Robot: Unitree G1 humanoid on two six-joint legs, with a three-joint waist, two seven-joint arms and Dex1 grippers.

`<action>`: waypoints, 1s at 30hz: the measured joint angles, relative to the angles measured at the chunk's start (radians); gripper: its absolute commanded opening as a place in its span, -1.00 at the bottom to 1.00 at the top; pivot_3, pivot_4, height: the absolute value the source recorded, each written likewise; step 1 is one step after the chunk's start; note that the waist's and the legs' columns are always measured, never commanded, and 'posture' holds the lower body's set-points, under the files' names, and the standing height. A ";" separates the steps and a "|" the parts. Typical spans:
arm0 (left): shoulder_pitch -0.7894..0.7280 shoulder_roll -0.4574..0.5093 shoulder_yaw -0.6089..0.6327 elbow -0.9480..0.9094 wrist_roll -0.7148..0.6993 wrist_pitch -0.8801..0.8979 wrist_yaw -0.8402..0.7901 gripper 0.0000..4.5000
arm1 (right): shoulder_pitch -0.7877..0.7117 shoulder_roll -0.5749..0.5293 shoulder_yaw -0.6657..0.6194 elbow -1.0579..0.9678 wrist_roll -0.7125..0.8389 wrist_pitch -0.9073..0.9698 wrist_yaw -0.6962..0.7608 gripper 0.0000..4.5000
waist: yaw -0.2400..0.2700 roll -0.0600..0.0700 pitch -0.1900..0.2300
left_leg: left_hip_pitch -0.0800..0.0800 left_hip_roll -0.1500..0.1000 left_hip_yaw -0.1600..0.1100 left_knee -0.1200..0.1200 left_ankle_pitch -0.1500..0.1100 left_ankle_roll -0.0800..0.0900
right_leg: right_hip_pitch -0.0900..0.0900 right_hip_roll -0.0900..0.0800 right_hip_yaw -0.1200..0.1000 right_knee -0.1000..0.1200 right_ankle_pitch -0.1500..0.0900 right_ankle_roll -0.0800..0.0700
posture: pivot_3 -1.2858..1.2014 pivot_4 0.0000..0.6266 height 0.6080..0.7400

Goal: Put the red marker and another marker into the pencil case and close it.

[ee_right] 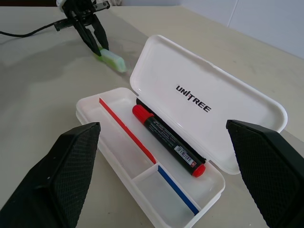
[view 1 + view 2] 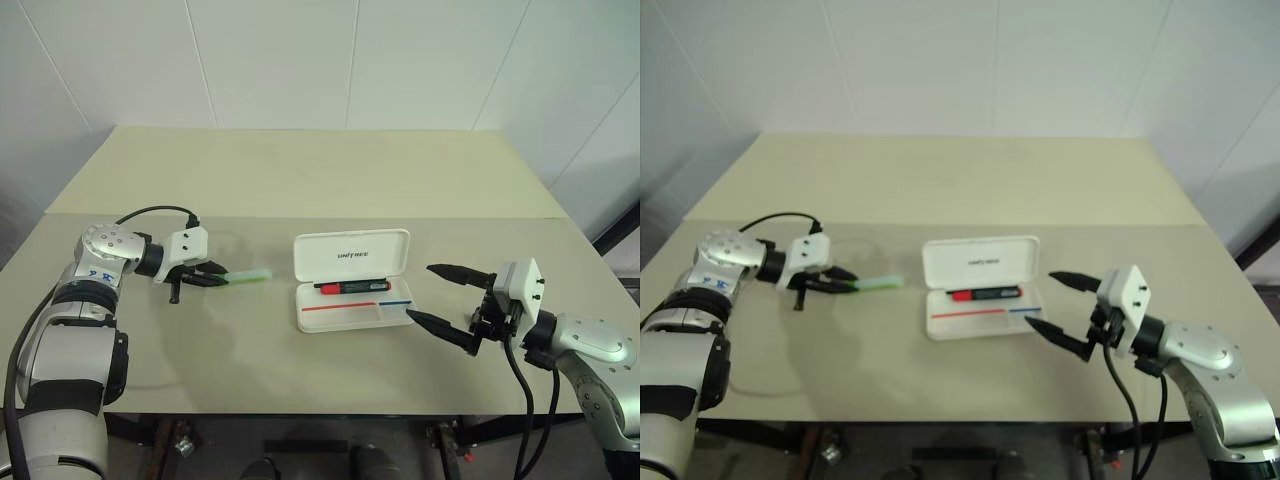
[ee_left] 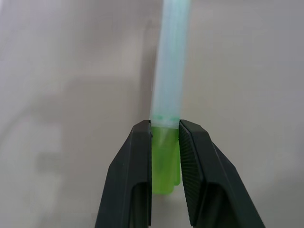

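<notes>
The white pencil case lies open at the table's centre, its lid standing up at the back. The red marker rests inside along the hinge side. My left gripper is shut on the green end of the light green marker, left of the case; the pale body end points toward the case. The wrist view shows the marker clamped between both fingers. My right gripper hangs open just right of the case, holding nothing.
The tan table stretches far behind the case to a white tiled wall. A black cable loops above my left wrist. The table's front edge runs close below both grippers.
</notes>
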 measured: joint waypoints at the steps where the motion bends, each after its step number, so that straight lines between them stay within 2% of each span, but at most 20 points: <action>1: 0.013 0.002 0.004 -0.015 -0.013 -0.004 -0.023 -0.78 | -0.003 0.000 0.004 0.004 0.000 0.000 0.003 1.00 | -0.001 0.000 0.000 | 0.000 0.000 0.000 0.000 0.000 0.000 | 0.000 0.000 0.000 0.000 0.000 0.000 | 0.03 -0.52 1.00; 8: 0.067 0.016 0.030 -0.094 -0.092 -0.009 -0.114 -0.78 | -0.019 0.006 0.037 0.022 -0.005 -0.001 0.008 1.00 | 0.001 0.000 0.000 | 0.000 0.000 0.000 0.001 0.000 0.000 | 0.000 0.000 0.000 0.000 0.000 0.000 | 0.03 -0.52 1.00; 11: 0.119 0.015 0.044 -0.193 -0.152 0.006 -0.116 -0.78 | -0.032 0.008 0.043 0.023 -0.005 0.001 0.008 1.00 | 0.000 0.000 0.000 | 0.000 0.000 0.000 0.001 0.000 0.000 | 0.000 0.000 0.000 0.001 0.000 0.000 | 0.03 -0.52 1.00; 20: 0.269 0.010 0.027 -0.577 -0.310 0.214 -0.116 -0.78 | -0.037 0.021 0.071 -0.002 -0.003 0.028 -0.010 1.00 | 0.000 0.000 0.000 | 0.000 0.001 -0.001 0.001 0.000 0.000 | 0.000 0.000 0.000 0.001 0.000 0.000 | 0.03 -0.52 1.00; 30: 0.335 0.021 -0.027 -0.822 -0.387 0.460 -0.116 -0.78 | -0.018 0.041 0.075 -0.044 0.002 0.053 -0.048 1.00 | 0.000 0.000 0.000 | 0.000 0.001 -0.001 0.002 0.000 0.000 | 0.000 0.000 0.000 0.001 0.000 -0.001 | 0.03 -0.52 1.00</action>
